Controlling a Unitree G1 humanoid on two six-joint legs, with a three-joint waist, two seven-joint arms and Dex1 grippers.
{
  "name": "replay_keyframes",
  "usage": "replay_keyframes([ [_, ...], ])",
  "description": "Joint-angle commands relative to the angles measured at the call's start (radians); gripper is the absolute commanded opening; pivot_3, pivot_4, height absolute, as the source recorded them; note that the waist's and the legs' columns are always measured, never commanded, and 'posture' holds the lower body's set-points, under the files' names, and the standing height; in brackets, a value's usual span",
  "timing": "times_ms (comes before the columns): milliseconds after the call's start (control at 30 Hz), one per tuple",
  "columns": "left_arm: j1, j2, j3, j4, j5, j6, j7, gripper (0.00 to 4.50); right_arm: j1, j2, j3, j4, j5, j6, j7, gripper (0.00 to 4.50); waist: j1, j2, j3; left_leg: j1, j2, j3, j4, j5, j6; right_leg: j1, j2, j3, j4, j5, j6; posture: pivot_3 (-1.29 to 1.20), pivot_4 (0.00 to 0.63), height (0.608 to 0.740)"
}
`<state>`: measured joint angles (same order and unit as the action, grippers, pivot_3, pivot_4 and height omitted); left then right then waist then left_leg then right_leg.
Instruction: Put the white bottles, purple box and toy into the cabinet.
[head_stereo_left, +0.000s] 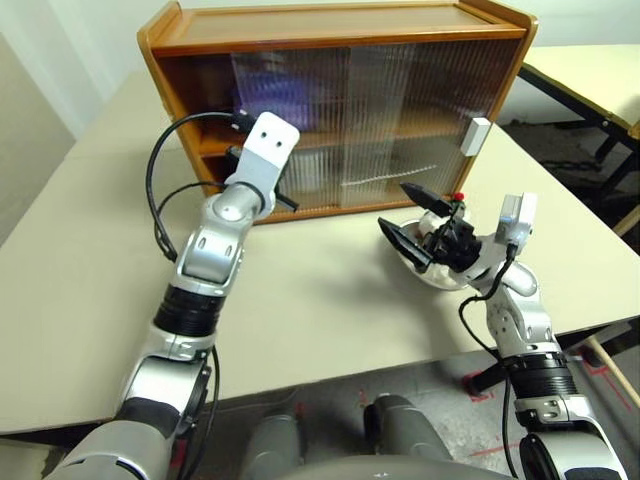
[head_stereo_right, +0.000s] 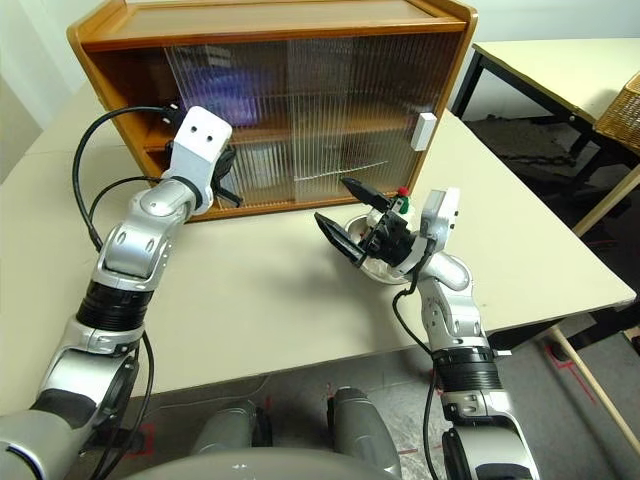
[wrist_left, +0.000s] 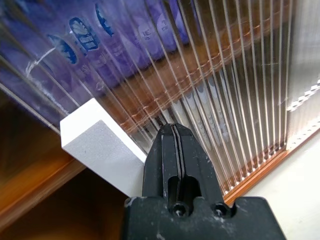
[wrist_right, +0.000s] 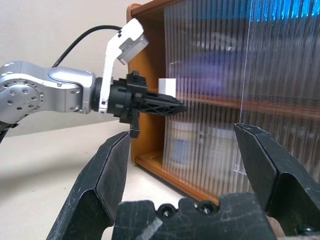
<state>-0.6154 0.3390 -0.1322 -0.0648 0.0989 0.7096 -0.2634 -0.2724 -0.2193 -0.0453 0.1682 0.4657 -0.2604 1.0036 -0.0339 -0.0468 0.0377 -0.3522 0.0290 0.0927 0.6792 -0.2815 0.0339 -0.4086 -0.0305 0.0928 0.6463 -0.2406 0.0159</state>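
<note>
You are looking at the large wooden box-shaped cabinet (head_stereo_left: 340, 100) with its one shelf and two ribbed translucent sliding doors, standing on the pale tabletop (head_stereo_left: 90, 300); the doors will slide light and easy but the thin ribbed panels flex, so you are better off pushing on a rigid white rectangular handle than on the plastic itself. Behind the ribs on the upper shelf the soft lavender-purple pack with white and blue print (wrist_left: 100, 45) is showing; its crinkly wrap would be slippery and would give under pressure, so it needs a broad hold across the flat sides. On the lower level the squat white jars with pale labels (wrist_right: 197, 145) are sitting behind the door; they look light, stiff and smooth, best taken round the body below the lid. Your left gripper (wrist_left: 176, 145), fingers pressed together, is lying right beside the white block handle (wrist_left: 97, 145) at the left door's edge, just in front of the ribbed panel. Your right gripper (head_stereo_left: 412, 215) is waiting with its fingers spread wide and nothing between them, over the shallow dish (head_stereo_left: 425, 268) where the small plush toy with the red pompom (head_stereo_left: 458, 200) is resting; it is soft and very light, so pinch it at the middle of its body.
</note>
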Motion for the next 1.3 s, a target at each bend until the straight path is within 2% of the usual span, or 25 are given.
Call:
replay_keyframes([
  [33, 0.023, 0.034, 0.046, -0.004, 0.015, 0.032, 0.017, 0.05, -0.009, -0.004, 0.003, 0.016, -0.005, -0.015, 0.007, 4.50, 0.001, 0.000, 0.000, 0.000, 0.000, 0.000, 0.000, 0.000, 0.000, 0.000, 0.000, 0.000, 0.000, 0.000, 0.000, 0.13, 0.000, 0.740],
  [733, 0.087, 0.111, 0.144, -0.046, 0.013, 0.066, 0.032, 0.05, -0.032, -0.008, 0.003, 0.048, 0.014, 0.000, 0.057, 4.50, 0.012, 0.000, 0.001, 0.000, 0.000, -0.001, 0.000, 0.000, 0.000, 0.000, -0.001, -0.003, 0.003, 0.001, -0.003, 0.16, 0.000, 0.740],
  [1000, 0.092, 0.096, 0.158, -0.066, 0.011, 0.089, 0.053, 0.05, -0.031, -0.011, 0.002, 0.048, 0.017, 0.008, 0.072, 4.50, 0.023, 0.000, 0.001, 0.000, 0.001, -0.001, 0.000, 0.000, 0.000, -0.002, -0.001, -0.003, 0.003, 0.000, -0.004, 0.17, 0.000, 0.740],
  [1300, 0.092, 0.019, 0.198, -0.108, -0.116, 0.064, -0.009, 0.05, -0.036, -0.030, -0.048, 0.053, 0.037, 0.019, 0.050, 4.50, 0.037, 0.000, 0.001, 0.000, 0.001, -0.001, -0.001, 0.000, 0.000, -0.003, -0.002, -0.004, 0.001, 0.000, -0.004, 0.16, 0.000, 0.740],
])
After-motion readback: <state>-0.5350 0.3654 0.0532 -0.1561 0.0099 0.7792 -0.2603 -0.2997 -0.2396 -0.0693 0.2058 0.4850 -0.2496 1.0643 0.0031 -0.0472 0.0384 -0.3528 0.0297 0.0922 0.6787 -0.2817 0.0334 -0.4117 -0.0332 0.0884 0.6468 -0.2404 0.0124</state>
